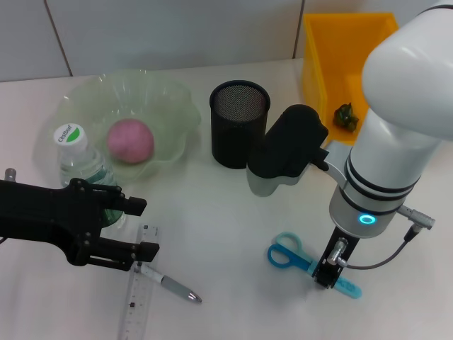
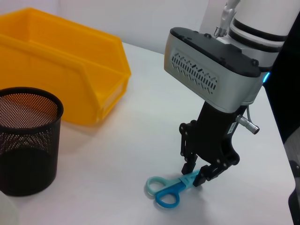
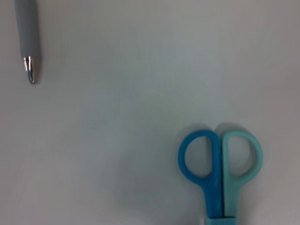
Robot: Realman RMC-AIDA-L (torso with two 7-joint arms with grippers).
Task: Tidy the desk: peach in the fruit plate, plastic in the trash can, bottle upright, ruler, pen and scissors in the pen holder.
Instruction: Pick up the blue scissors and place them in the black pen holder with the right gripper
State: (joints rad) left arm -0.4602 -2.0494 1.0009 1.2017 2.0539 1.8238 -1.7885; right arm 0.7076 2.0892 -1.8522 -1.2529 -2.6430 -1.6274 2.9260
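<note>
The pink peach lies in the pale green fruit plate. Beside the plate a clear bottle stands upright. My left gripper hovers open in front of it, above the end of the ruler and the grey pen. The blue scissors lie flat on the desk. My right gripper is down on their blade end and closing on it. The black mesh pen holder stands behind. A green scrap of plastic lies in the yellow trash can.
The right arm's white body towers over the desk's right side. A black camera housing hangs between the pen holder and the right arm. White desk surface lies between the pen and the scissors.
</note>
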